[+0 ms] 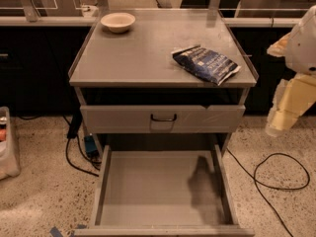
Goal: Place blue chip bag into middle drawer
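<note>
The blue chip bag [206, 64] lies flat on the right side of the grey cabinet top [148, 53], near the front edge. Below it, the middle drawer [148, 191] is pulled out wide, its flat grey floor bare apart from a shadow at the right. My gripper [279, 118] hangs at the right edge of the view, beside the cabinet and higher than its top. It is to the right of the bag, apart from it, and holds nothing that I can see.
A cream round bowl [118, 21] sits at the back left of the top. The drawer front with a black handle [163, 118] is closed above the open drawer. Black cables [276, 174] loop on the speckled floor at right and left. A bin [6, 144] stands at far left.
</note>
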